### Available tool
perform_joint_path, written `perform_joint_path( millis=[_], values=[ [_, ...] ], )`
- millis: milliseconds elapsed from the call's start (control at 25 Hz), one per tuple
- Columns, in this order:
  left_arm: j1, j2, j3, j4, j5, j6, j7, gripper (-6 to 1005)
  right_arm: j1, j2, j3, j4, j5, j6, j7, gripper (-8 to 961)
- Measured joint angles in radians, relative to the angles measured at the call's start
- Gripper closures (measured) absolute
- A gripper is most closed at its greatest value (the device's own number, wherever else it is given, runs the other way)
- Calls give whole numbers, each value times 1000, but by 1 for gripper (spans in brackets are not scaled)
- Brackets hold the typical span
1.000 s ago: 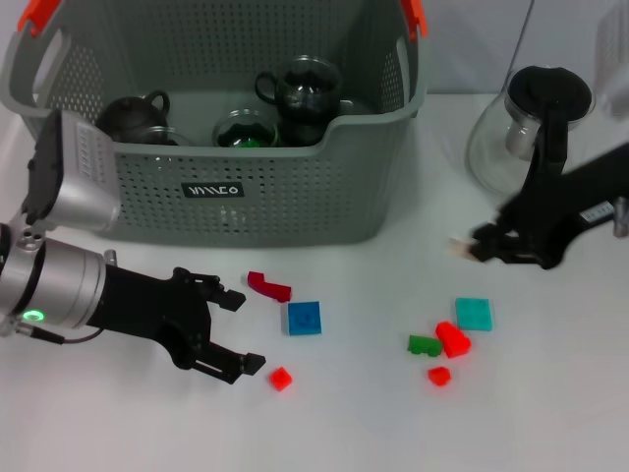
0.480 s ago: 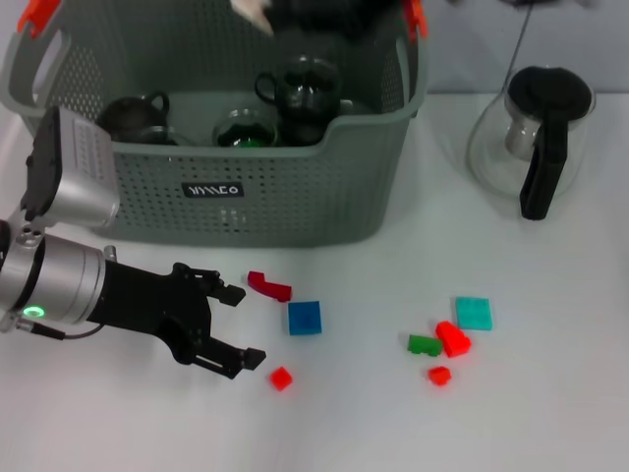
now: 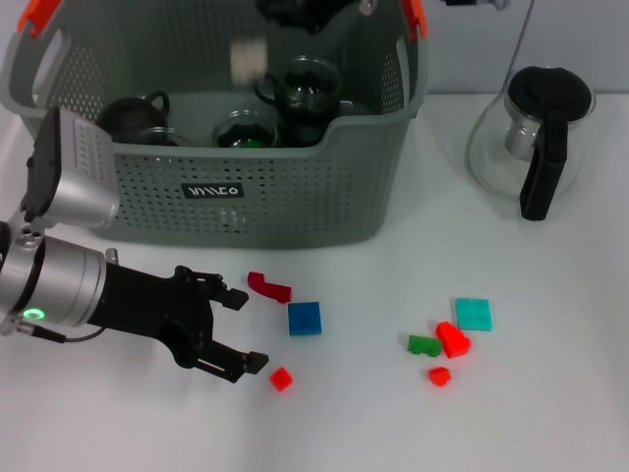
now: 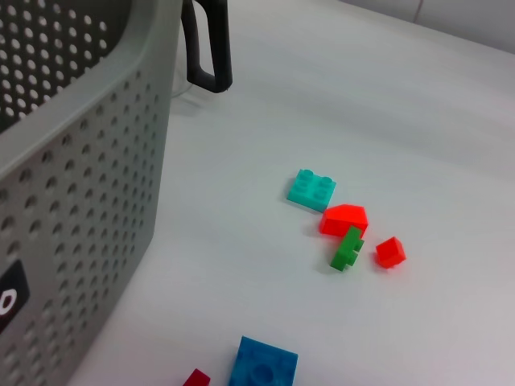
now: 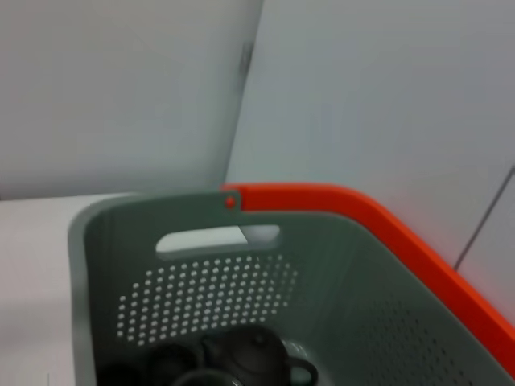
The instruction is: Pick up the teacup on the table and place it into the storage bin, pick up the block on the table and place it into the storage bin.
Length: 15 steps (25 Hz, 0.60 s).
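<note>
My left gripper (image 3: 239, 332) hovers low over the counter (image 3: 550, 413), fingers spread toward the maroon block (image 3: 267, 286), ready to close on it. A pale block (image 3: 248, 57) falls into the bin (image 3: 295, 202) beneath my right gripper (image 3: 300, 8); I cannot tell its fingers' state.

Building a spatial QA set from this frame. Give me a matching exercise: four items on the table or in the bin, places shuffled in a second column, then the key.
Items:
1. blue block
2. glass jug
3. teal block
4. dark teacups

Places:
A. inside the storage bin
B. on the table on the robot's right of the bin
C. just ahead of the open left gripper, near the dark red block
D. beside the cluster of red and green blocks

Pairs: 1-C, 2-B, 3-D, 4-A
</note>
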Motion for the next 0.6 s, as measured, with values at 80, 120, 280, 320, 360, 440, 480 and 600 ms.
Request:
perform_joint_path(
  millis=[80, 120, 280, 320, 360, 440, 480, 600],
  values=[
    [0, 2, 0, 0, -1, 2, 0, 115, -13, 1, 2, -19, -2, -7, -2, 730],
    [0, 3, 0, 0, -1, 2, 0, 115, -29, 1, 5, -43, 13, -22, -8, 707],
    [-3, 4, 0, 0, -1, 4, 1, 116, -154, -4, 13, -212, 165, -166, -43, 616],
    [-3, 4, 1, 0, -3, 5, 2, 116, -190, -8, 15, -257, 207, -222, -47, 593],
    [-3, 4, 1, 0, -3, 5, 3, 116, -232, -14, 18, -303, 244, -280, -48, 570],
    [-3, 4, 5, 0, -3, 5, 4, 117, -309, -27, 35, -392, 296, -411, -34, 505],
    [-3, 4, 5, 0, -2, 5, 4, 117, -342, -31, 45, -427, 304, -468, -27, 463],
    [-3, 3, 7, 0, -1, 5, 4, 117, -442, -48, 77, -519, 292, -667, -19, 337]
  ],
)
